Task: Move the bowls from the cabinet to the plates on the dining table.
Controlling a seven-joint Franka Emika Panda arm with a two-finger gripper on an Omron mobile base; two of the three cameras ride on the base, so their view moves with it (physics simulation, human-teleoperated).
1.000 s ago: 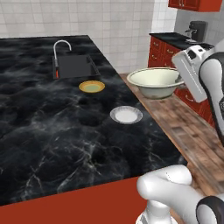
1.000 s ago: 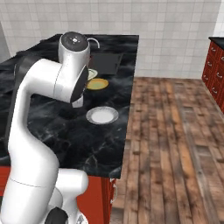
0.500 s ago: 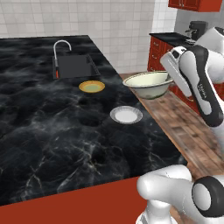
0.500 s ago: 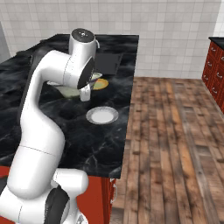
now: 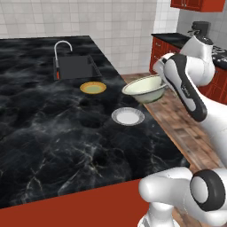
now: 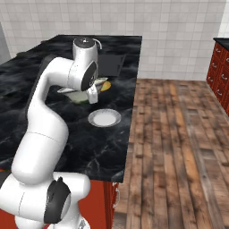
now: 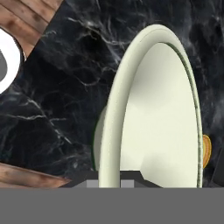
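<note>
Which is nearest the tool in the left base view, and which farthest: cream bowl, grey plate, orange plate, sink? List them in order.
1. Cream bowl, held in the tool, at the table's right edge.
2. Grey plate, just below-left of the bowl.
3. Orange plate, further left.
4. Sink, far back left.

Black sink (image 5: pixel 75 66) with arched silver tap (image 5: pixel 63 45); wood plank floor (image 6: pixel 179 147); white tiled wall (image 6: pixel 170 27).
</note>
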